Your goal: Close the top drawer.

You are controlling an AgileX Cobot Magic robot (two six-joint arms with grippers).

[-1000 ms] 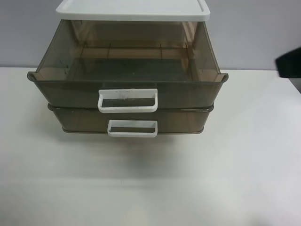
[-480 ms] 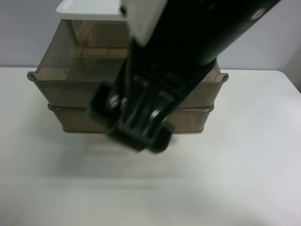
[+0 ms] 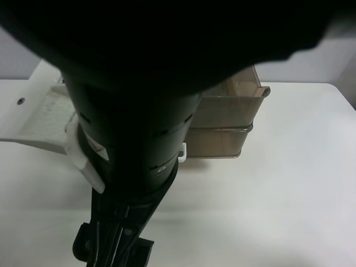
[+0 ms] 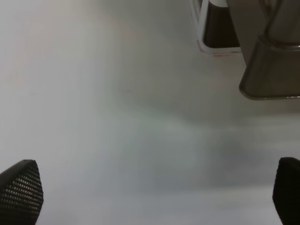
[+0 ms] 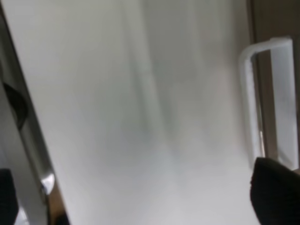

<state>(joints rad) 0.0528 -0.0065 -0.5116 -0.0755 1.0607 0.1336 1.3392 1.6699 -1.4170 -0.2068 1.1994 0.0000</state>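
White table (image 3: 289,183), top drawer (image 3: 231,105) open, contents hidden; left gripper (image 4: 154,194) and right gripper (image 5: 140,197) released.

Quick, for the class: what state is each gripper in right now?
Left gripper: open, empty.
Right gripper: looks open, nothing held.

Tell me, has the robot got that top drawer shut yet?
Nothing looks done: the top drawer stands pulled out above the lower drawer, its inside showing. In hand: an arm fills the high camera's view, and the right wrist view shows a white handle close to the jaws, contact unclear. Left: push the drawer fully in.
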